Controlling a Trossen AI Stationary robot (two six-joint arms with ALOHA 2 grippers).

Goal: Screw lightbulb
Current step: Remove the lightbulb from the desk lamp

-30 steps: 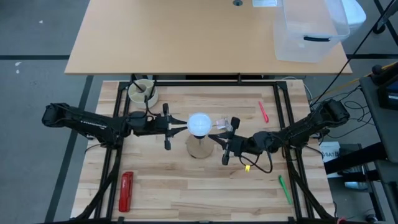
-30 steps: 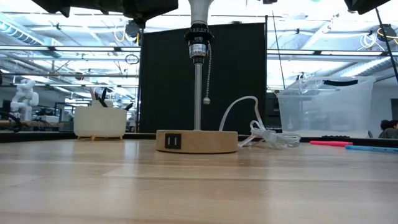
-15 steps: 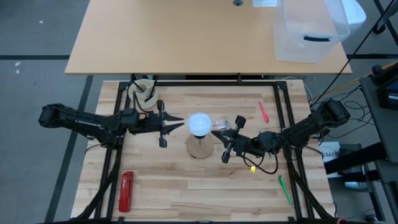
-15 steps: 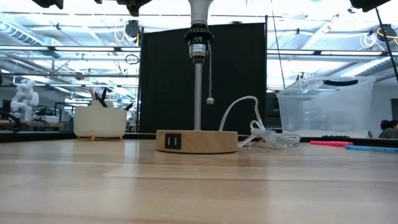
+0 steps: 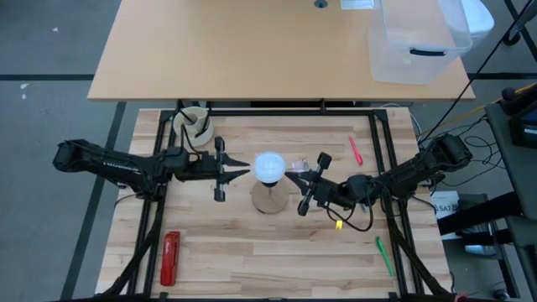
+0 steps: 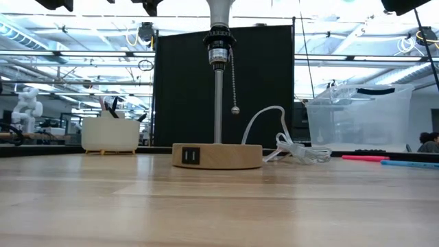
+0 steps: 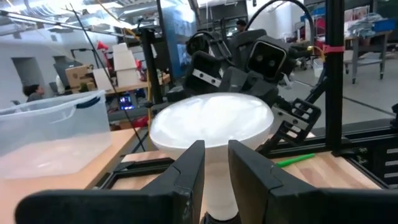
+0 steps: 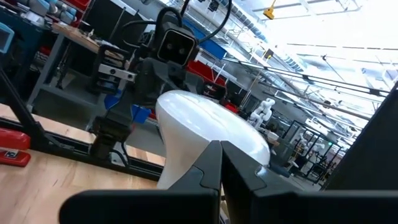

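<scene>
The white lightbulb stands upright with its neck in the black socket atop the lamp's post, above the round wooden base. My left gripper lies level on the bulb's left, just short of it. Its fingers are a narrow gap apart, and the bulb's neck shows through that gap. My right gripper is shut, its tips close beside the bulb's right side. A pull chain hangs from the socket. My right gripper's shut fingertips come slanting up from the table's right, at the underside of the bulb's dome. Whether they touch it I cannot tell.
A white tool holder stands at the far left. A white cord lies coiled behind the base. On the table lie a red tool, a pink pen and a green pen. A clear bin sits on the far table.
My left gripper has drawn back a little from the bulb toward the table's left edge and risen slightly, its gap unchanged. My right gripper has turned at the wrist, its tips swinging toward the far edge beside the bulb. The pull chain's end has swung sideways.
</scene>
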